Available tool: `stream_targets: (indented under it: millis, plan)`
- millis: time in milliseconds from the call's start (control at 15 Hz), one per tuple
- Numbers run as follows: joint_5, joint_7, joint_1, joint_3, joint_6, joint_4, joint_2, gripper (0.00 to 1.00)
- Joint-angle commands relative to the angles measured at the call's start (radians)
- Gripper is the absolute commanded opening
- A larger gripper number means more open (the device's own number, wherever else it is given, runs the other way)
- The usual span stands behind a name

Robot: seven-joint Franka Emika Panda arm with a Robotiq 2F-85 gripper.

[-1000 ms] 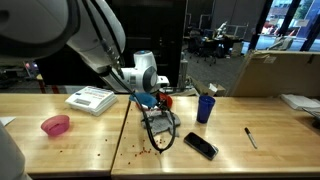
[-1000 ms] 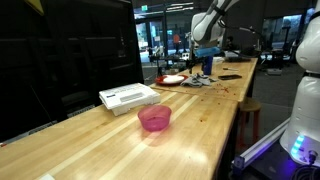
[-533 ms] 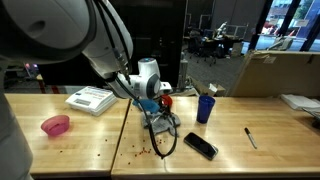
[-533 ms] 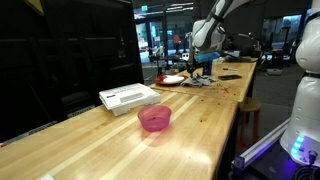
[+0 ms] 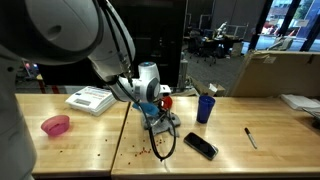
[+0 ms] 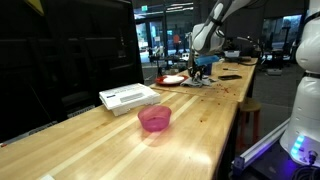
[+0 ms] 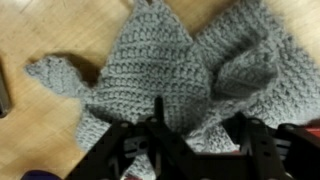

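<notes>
Wrist view: the fingers (image 7: pixel 248 145) stand apart over a grey crocheted cloth (image 7: pixel 170 70) lying mid-desk (image 7: pixel 40 25). In an exterior view, a black phone (image 5: pixel 200 146) and a blue cup (image 5: pixel 205 107) are near.

A long pale wooden table (image 5: pixel 90 150) fills the lower half in both exterior views. Behind it, at twelve o'clock, a dark wall panel (image 5: pixel 160 35) gives way to a lit office with desks and chairs (image 5: pixel 222 38). A large cardboard box (image 5: pixel 275 72) stands at two o'clock. In an exterior view, black glass (image 6: pixel 60 55) spans nine o'clock, and a wooden stool (image 6: pixel 248 112) sits at three o'clock.
</notes>
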Motion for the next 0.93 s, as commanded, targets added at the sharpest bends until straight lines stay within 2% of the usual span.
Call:
stream_targets:
  millis: [0,267,600,733,867]
  plan:
    - [0.031,-0.02,0.012,-0.011,0.023,-0.014,0.0,0.28]
    - [0.06,-0.03,0.011,-0.01,0.028,-0.02,0.003,0.0]
    - [0.089,-0.041,0.011,-0.012,0.017,-0.025,0.002,0.01]
    - [0.082,-0.042,0.013,-0.012,0.005,-0.024,-0.001,0.31]
    - [0.075,-0.049,0.014,-0.012,0.007,-0.023,-0.004,0.41]
